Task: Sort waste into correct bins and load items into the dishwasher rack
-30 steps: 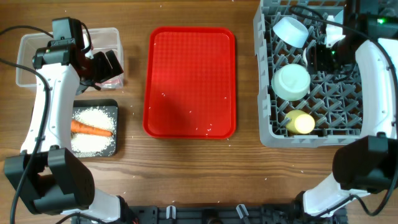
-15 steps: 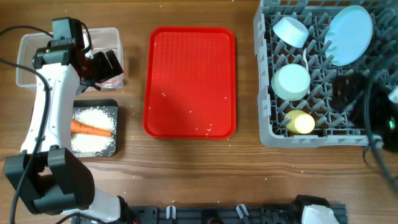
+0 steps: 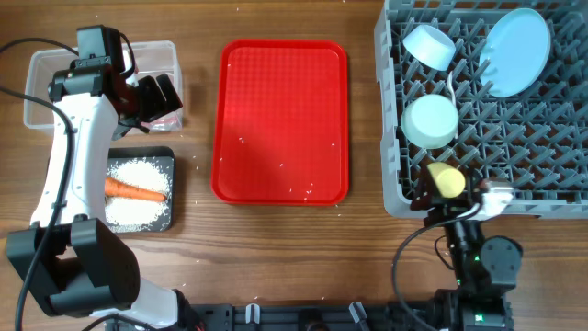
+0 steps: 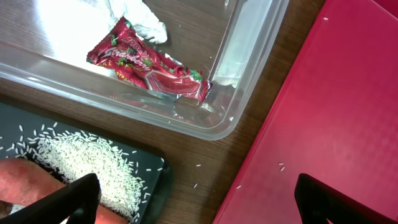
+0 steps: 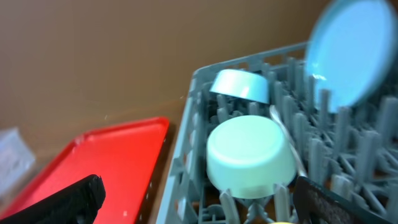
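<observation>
My left gripper (image 3: 154,95) hangs open and empty over the near right corner of the clear tub (image 3: 37,87). In the left wrist view its open fingers (image 4: 199,205) are above the table. The red-and-white wrapper (image 4: 149,65) and a white crumpled piece (image 4: 137,12) lie in the tub (image 4: 249,74). The carrot (image 3: 135,191) lies on rice (image 3: 138,172) in the black tray (image 3: 169,156). The grey rack (image 3: 390,110) holds the plate (image 3: 514,39), two bowls (image 3: 430,44) (image 3: 431,120) and the yellow cup (image 3: 447,180). My right gripper (image 3: 455,200) is open and empty at the rack's front edge.
The flat red tray (image 3: 280,119) lies between the bins and the rack, with a few stray rice grains on it. More grains lie on the wood around it. The right wrist view shows a bowl (image 5: 249,155), the plate (image 5: 351,53) and the red tray (image 5: 93,168).
My right arm has pulled back from over the rack's far part to its front edge. The plate now shows standing in the rack. The left arm has not moved.
</observation>
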Robot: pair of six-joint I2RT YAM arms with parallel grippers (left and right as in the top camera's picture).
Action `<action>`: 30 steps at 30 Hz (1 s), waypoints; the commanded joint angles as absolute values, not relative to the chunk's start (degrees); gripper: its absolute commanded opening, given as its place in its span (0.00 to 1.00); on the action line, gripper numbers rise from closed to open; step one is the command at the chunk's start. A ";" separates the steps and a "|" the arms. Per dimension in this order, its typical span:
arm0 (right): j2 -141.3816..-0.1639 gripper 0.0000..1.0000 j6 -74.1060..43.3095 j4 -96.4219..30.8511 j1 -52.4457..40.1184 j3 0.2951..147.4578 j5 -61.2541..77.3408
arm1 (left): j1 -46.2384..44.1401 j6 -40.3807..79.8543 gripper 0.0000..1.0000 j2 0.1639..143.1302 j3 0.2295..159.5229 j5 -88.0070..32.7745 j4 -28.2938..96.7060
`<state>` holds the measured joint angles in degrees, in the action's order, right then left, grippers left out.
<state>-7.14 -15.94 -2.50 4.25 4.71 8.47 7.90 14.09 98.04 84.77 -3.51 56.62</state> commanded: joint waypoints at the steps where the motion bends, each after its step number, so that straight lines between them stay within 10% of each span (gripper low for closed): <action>1: -3.88 1.00 -5.39 0.89 0.32 0.30 7.31 | 8.01 14.41 1.00 98.28 85.41 -4.01 56.62; 19: -0.80 1.00 -6.15 0.58 0.16 0.30 7.29 | 6.46 13.76 1.00 91.50 84.97 -0.95 55.88; 24: -0.80 1.00 -6.15 0.58 0.16 0.30 7.29 | 4.21 15.99 1.00 61.52 50.63 -2.09 13.76; 30: -0.80 1.00 -6.17 0.58 0.16 0.30 7.29 | 6.76 18.50 1.00 29.78 18.55 -2.26 4.08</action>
